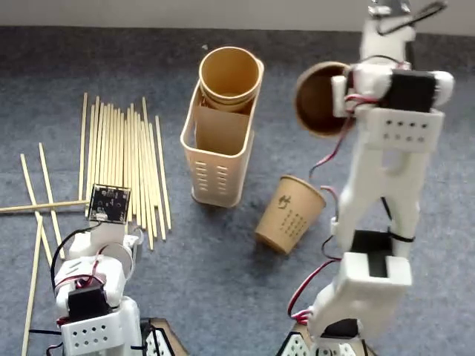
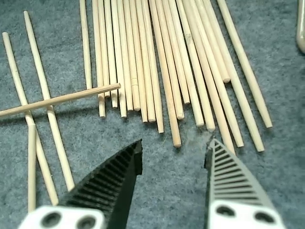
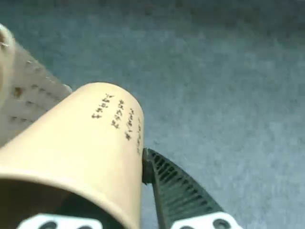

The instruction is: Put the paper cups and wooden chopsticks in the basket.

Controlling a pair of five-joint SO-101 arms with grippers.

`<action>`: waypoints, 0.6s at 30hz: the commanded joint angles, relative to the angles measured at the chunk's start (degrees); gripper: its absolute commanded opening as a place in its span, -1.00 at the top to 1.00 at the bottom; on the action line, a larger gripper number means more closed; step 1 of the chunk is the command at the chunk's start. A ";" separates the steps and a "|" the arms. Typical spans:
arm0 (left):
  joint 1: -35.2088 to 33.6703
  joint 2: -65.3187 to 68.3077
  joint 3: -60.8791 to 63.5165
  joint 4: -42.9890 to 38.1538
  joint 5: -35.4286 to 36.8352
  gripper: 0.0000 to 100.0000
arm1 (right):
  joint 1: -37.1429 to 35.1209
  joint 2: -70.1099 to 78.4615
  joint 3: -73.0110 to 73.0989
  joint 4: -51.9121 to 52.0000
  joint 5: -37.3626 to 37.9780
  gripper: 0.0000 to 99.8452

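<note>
Cup held beside the basket.
The basket (image 1: pixel 215 174) stands left of the right claw (image 1: pixel 340 96), clamped on 1 paper cup (image 1: pixel 320 99); the left claw (image 2: pixel 174 157) hangs spread just short of the chopsticks (image 2: pixel 157 62), pointing along them.

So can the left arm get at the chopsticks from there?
Probably yes. The left gripper is open right at the ends of the wooden chopsticks, with only bare carpet between them.
</note>
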 commanded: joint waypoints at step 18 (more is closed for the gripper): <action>1.10 -1.01 -0.22 -0.79 -0.44 0.56 | -18.42 -0.22 2.42 -15.08 -3.87 0.99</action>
